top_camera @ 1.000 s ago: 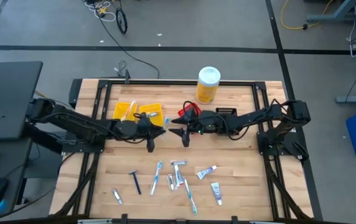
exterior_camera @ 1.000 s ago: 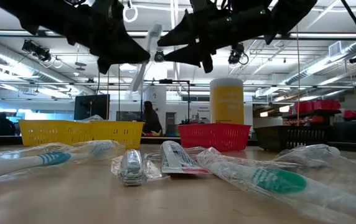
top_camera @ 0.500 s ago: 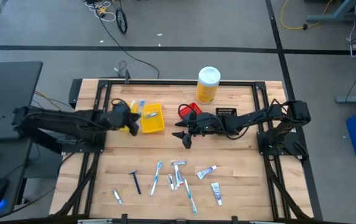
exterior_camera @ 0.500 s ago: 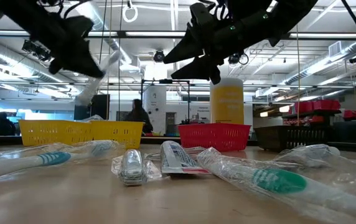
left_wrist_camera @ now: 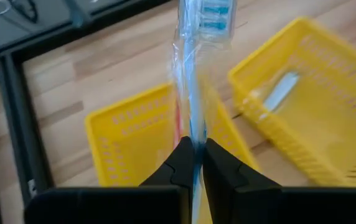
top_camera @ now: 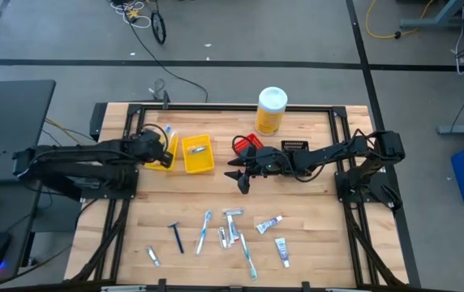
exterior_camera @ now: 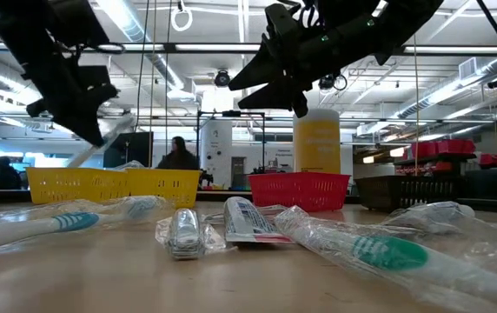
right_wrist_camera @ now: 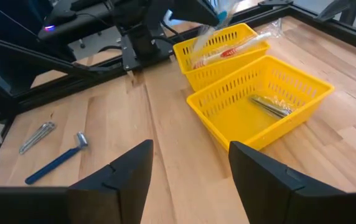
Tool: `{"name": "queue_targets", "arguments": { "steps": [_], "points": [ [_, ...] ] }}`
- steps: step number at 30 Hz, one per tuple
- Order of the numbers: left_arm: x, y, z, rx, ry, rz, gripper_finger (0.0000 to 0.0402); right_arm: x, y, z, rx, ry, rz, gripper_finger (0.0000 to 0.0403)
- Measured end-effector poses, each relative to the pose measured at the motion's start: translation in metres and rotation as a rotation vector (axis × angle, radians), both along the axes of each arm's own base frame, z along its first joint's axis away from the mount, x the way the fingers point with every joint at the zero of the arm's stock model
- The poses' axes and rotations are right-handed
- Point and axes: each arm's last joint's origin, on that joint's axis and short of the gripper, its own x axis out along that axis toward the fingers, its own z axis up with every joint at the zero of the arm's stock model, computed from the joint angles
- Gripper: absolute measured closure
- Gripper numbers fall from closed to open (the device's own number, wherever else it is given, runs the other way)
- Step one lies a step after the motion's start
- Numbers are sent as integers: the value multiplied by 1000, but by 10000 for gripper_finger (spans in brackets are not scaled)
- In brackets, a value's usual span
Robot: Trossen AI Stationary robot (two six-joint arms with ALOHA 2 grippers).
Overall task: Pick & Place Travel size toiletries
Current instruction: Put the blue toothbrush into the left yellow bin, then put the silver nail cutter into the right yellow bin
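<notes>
My left gripper (top_camera: 158, 148) is shut on a blue-white toothbrush (left_wrist_camera: 193, 74) in a clear wrapper and hangs over the left yellow bin (top_camera: 160, 152). A pink toothbrush (right_wrist_camera: 228, 53) lies in that bin. The right yellow bin (top_camera: 197, 154) holds a silvery packet (right_wrist_camera: 268, 106). My right gripper (top_camera: 239, 175) is open in the air near the table's middle, beside the red bin (top_camera: 247, 144). More toiletries lie flat near the near edge: a razor (top_camera: 177, 237), toothbrushes (top_camera: 205, 231), tubes (top_camera: 269, 222) and a packet (top_camera: 152, 256). My left gripper pinches the wrapped toothbrush by its handle (left_wrist_camera: 192, 132) between the two fingers. The brush runs on along the fingers, its blue-white head (left_wrist_camera: 210, 12) pointing away from them. It is lifted clear above the left yellow bin and slants in the low view (exterior_camera: 101, 143).
A tall yellow canister with a white lid (top_camera: 271, 109) stands at the far edge. A black bin (top_camera: 295, 147) sits right of the red one. Bare wood lies between the bins and the toiletries at the near edge. A person (exterior_camera: 177, 156) shows far behind the table.
My left gripper has carried the toothbrush from near the table's middle toward the left and far side, coming over the left yellow bin. It stays shut on the toothbrush. My right gripper has stayed about where it was.
</notes>
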Motion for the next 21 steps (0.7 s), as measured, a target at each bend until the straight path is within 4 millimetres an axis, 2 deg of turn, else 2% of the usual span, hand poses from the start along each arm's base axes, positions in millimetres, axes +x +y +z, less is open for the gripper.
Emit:
{"name": "queue_targets", "arguments": {
  "steps": [4, 11, 21],
  "points": [
    [2, 4, -12, -2, 50, 29, 377, 0, 0, 0, 0, 0, 0, 190],
    [4, 8, -22, -44, 95, 41, 345, 0, 0, 0, 3, 1, -1, 194],
    [5, 10, -25, -66, 129, 9, 287, -1, 4, -3, -9, 34, 48, 161]
  ]
}}
